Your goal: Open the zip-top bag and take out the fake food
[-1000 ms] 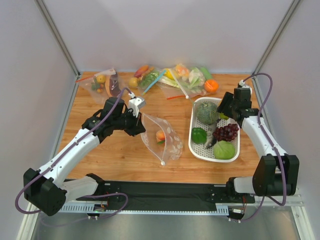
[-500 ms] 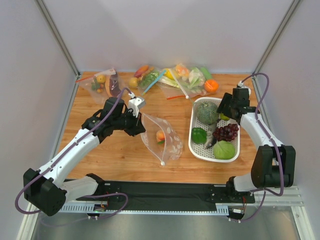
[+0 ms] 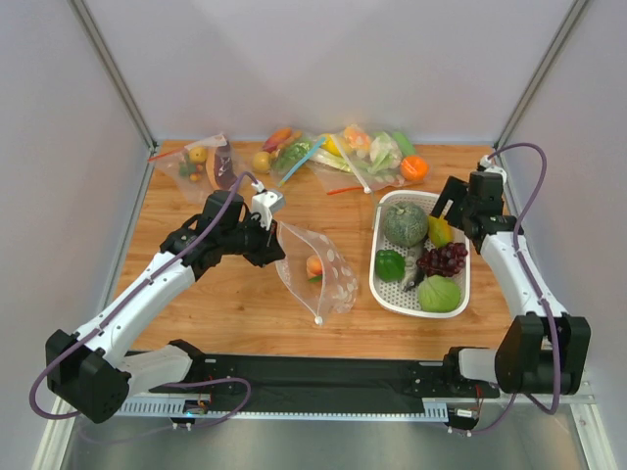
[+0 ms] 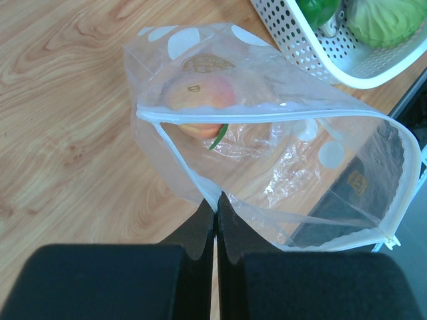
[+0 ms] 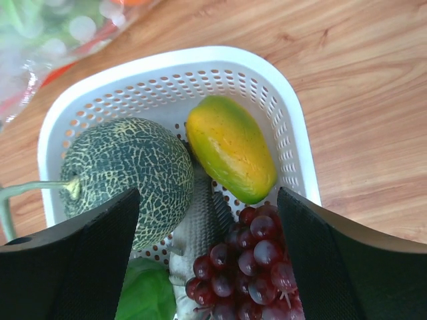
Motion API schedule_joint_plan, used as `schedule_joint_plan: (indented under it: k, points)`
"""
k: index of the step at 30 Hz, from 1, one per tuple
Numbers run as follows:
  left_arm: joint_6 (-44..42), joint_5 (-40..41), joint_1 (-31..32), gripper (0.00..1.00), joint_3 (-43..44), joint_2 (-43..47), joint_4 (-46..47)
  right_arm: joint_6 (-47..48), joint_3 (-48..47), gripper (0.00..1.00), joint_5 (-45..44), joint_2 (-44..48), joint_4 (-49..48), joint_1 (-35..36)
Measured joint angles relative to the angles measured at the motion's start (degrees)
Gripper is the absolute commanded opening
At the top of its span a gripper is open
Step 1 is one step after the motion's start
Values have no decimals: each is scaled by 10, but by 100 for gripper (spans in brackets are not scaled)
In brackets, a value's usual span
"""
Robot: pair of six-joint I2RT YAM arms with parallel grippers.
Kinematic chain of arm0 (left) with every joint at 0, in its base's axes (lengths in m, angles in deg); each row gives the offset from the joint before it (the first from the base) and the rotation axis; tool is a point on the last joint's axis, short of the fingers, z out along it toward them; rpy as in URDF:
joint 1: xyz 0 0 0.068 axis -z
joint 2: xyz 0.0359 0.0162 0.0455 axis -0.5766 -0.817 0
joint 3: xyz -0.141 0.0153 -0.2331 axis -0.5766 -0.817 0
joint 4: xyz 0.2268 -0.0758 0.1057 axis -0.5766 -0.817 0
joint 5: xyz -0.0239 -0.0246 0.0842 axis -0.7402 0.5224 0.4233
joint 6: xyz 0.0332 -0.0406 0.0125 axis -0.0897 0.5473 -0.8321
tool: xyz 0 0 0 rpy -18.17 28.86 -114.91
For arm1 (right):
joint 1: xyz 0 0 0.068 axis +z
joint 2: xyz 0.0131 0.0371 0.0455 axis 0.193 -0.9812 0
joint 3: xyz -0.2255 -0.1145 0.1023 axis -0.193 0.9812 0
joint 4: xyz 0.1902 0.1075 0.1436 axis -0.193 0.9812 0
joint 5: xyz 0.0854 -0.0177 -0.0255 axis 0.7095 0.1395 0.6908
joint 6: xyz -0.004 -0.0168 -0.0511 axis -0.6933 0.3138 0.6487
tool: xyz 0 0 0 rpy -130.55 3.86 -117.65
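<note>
Just one peach (image 4: 199, 100) lies inside the open zip-top bag (image 4: 280, 180).

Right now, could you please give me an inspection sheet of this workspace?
Surface: wooden table, no spills seen.
Job's things: polka-dot zip-top bag open, peach inside; netted melon and yellow fruit lie in the white basket.
Clutter: green pepper, grapes and cabbage in the basket; filled bags along the far edge.
Tools: left tool shut on the bag's rim; right tool open above the basket.
Cables: purple cable along each arm, no snag seen.
Surroundings: pale walls; nothing else seen.
</note>
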Motion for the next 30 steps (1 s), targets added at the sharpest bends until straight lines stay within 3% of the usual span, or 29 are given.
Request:
schedule_joint_plan:
  k: [12, 22, 30]
  points:
    - [0, 0, 0, 0, 0, 0, 0, -14, -28, 82, 83, 121, 37, 26]
    - [0, 0, 1, 0, 0, 0, 0, -38, -117, 80, 85, 136, 61, 247]
    - [0, 0, 1, 0, 0, 0, 0, -51, -191, 80, 48, 83, 68, 428]
